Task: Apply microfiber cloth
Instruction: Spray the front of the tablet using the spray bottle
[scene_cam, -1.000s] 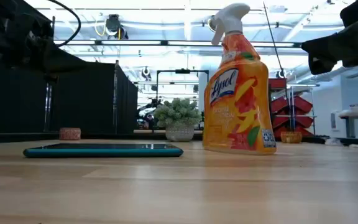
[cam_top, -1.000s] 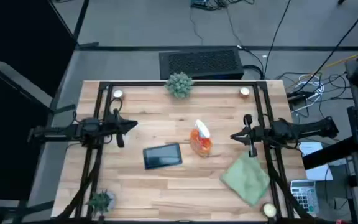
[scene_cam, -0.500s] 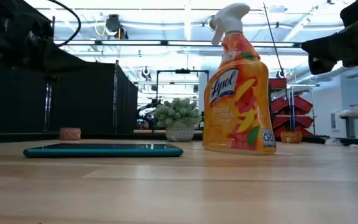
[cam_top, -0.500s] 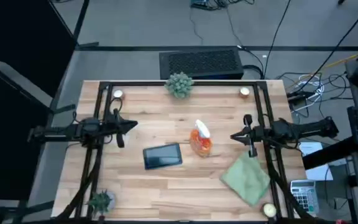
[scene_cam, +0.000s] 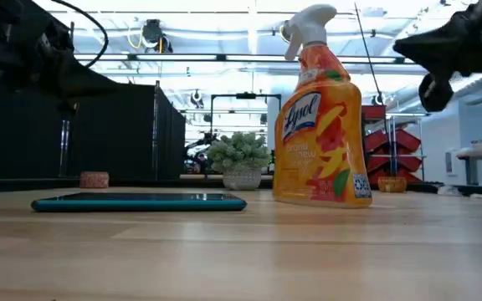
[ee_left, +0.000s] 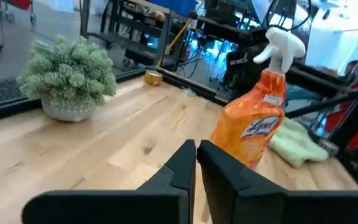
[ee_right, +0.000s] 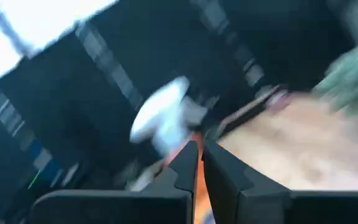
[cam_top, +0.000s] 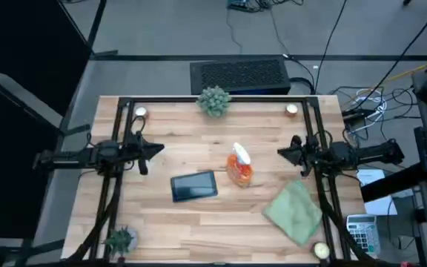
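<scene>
The pale sage-green microfiber cloth (cam_top: 295, 213) lies rumpled on the wooden table (cam_top: 199, 222) at its near right; it also shows in the left wrist view (ee_left: 297, 143). My right gripper (cam_top: 282, 153) hovers shut above the table, on the far side of the cloth and to the right of the orange spray bottle (cam_top: 239, 166). My left gripper (cam_top: 157, 149) waits shut at the table's left, touching nothing. A dark tablet (cam_top: 194, 185) lies flat between the arms.
The spray bottle (scene_cam: 320, 117) stands upright just right of the tablet (scene_cam: 139, 201). A potted plant (cam_top: 213, 101) stands at the far edge and another (cam_top: 121, 239) at the near left corner. Small round objects (cam_top: 140, 113) (cam_top: 292, 110) (cam_top: 321, 251) sit near the corners.
My right gripper has risen a little and shifted slightly toward the table's far edge, turning as it went; its wrist view is blurred. The cloth, tablet and bottle have stayed in place.
</scene>
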Action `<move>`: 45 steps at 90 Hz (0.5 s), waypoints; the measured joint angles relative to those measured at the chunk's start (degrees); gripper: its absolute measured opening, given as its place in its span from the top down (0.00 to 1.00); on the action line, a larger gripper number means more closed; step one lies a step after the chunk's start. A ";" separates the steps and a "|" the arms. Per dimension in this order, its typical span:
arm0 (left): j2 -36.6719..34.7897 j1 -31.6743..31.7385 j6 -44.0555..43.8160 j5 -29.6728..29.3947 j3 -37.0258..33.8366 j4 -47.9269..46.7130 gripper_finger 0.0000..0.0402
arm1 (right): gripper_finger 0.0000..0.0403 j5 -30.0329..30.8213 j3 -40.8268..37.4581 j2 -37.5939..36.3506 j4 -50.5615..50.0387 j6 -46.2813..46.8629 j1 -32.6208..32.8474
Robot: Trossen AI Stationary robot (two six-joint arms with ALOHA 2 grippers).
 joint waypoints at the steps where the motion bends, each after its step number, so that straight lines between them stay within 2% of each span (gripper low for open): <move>1: 0.00 -0.01 -0.03 -0.01 0.01 0.09 0.97 | 0.97 0.06 0.00 0.13 1.17 -0.74 -0.01; 8: 0.00 -0.04 -0.03 0.16 0.29 0.84 0.97 | 0.97 -2.30 0.53 2.43 9.85 -6.52 -0.13; 14: 0.03 -0.06 0.32 0.20 1.16 0.88 0.97 | 0.98 -3.13 3.45 6.28 12.04 -10.93 -0.10; 36: 3.47 -0.06 7.96 0.18 4.45 0.53 0.97 | 1.00 -3.35 23.01 29.58 4.98 -24.63 -1.01; 45: 6.28 -0.06 7.75 0.20 6.24 -3.51 0.97 | 1.00 -6.82 32.00 38.85 0.66 -28.26 -0.99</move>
